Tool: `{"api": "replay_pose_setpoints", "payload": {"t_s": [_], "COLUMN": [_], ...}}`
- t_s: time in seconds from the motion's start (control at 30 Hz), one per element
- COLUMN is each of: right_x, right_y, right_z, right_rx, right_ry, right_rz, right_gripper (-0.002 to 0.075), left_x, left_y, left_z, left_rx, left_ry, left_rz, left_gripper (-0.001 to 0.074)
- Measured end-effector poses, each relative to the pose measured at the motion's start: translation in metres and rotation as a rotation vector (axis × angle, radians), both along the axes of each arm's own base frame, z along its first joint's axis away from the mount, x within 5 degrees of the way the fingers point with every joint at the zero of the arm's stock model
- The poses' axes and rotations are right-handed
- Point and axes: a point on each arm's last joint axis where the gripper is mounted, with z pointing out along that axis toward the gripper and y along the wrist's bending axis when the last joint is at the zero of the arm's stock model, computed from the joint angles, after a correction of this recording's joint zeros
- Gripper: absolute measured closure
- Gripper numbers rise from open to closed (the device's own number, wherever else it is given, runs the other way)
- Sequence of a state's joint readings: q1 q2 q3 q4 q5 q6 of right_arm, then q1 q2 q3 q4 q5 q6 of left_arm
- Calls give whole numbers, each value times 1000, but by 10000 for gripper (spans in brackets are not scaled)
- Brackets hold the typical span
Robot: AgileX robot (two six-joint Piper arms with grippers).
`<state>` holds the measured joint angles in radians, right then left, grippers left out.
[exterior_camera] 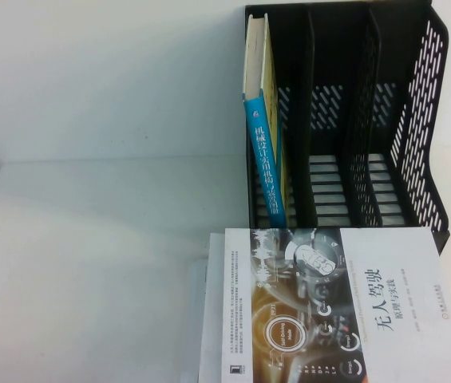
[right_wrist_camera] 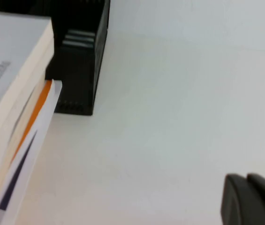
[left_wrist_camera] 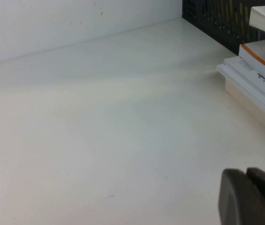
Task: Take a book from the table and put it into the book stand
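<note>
The pale-yellow book with the teal-blue spine (exterior_camera: pixel 263 136) stands upright in the leftmost slot of the black book stand (exterior_camera: pixel 421 128). The stand sits at the back right of the white table (exterior_camera: pixel 97 239). Neither arm shows in the high view. My left gripper (left_wrist_camera: pixel 246 176) shows only in the left wrist view, shut and empty, low over bare table left of the book pile. My right gripper (right_wrist_camera: pixel 246 179) shows only in the right wrist view, shut and empty, over bare table right of the stand.
A white-and-dark book with a car dashboard picture (exterior_camera: pixel 329 307) lies on top of a pile of books in front of the stand. The pile's edges show in the left wrist view (left_wrist_camera: pixel 259 79) and the right wrist view (right_wrist_camera: pixel 15 117). The stand's middle and right slots hold nothing.
</note>
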<state>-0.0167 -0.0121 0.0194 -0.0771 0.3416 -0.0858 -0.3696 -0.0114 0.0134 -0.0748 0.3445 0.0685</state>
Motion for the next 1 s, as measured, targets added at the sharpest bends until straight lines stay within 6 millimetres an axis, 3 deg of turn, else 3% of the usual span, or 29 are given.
{"api": "replay_pose_setpoints", "payload": {"t_s": [1.0], "right_x": [0], "right_y": [-3], "right_z": [0], "right_rx": [15], "right_ry": [4], "right_rz": [-54], "right_gripper": [729], "left_x": [0], "left_y": [0], "left_z": [0], "left_rx": [0], "left_ry": [0], "left_rz": [0], "left_gripper": [737]}}
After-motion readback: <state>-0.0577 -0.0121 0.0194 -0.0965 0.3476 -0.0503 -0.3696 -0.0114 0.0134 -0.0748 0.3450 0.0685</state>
